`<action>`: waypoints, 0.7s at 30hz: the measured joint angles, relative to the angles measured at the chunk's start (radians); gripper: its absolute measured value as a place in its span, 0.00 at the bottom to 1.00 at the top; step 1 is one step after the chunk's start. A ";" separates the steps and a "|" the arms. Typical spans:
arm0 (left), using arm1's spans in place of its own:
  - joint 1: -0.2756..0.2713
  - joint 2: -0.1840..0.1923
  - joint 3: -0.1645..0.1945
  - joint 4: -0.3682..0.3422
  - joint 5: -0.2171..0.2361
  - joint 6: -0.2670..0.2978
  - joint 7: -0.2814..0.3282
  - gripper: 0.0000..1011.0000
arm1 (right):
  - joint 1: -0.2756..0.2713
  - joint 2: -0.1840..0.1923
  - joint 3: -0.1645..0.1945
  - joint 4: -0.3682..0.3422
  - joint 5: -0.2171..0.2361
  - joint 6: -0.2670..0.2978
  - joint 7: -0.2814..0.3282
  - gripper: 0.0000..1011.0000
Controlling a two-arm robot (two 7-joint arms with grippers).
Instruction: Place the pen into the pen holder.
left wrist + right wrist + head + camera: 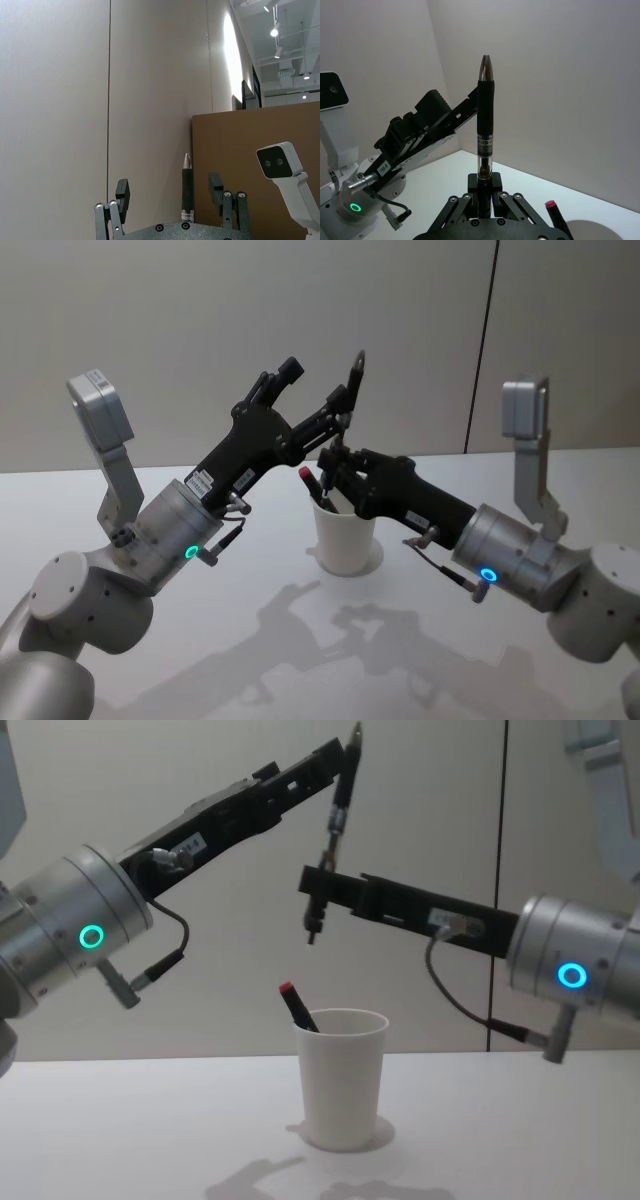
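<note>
Nearest us in the chest view, our two silver forearms frame the white paper cup (pixel 342 1075), the pen holder, standing upright on the white table (pixel 120 1130). Above the cup, our right gripper (pixel 313 905) is clamped on the lower barrel of a black pen (pixel 335 815) with a silver tip, held almost upright well clear of the cup's rim. Our left gripper (pixel 170 197) sits up at the pen's upper end, its fingers (pixel 122 192) spread on either side of the barrel without touching it. A red-capped pen (pixel 296 1004) leans inside the cup, against its left rim.
</note>
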 joint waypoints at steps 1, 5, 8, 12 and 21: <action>0.000 0.000 0.000 0.000 0.000 0.000 0.000 0.99 | -0.002 0.002 0.001 -0.003 -0.001 0.000 -0.004 0.15; 0.000 0.000 0.000 0.000 0.000 0.000 0.000 0.99 | -0.015 0.018 0.007 -0.022 -0.014 -0.006 -0.032 0.15; 0.000 0.000 0.000 0.000 0.000 0.000 0.000 0.99 | -0.021 0.024 0.010 -0.030 -0.022 -0.010 -0.050 0.15; 0.000 0.000 0.000 0.000 0.000 0.000 0.000 0.99 | -0.030 0.033 0.014 -0.043 -0.047 -0.027 -0.093 0.15; 0.000 0.000 0.000 0.000 0.000 0.000 0.000 0.99 | -0.034 0.036 0.014 -0.047 -0.104 -0.071 -0.172 0.15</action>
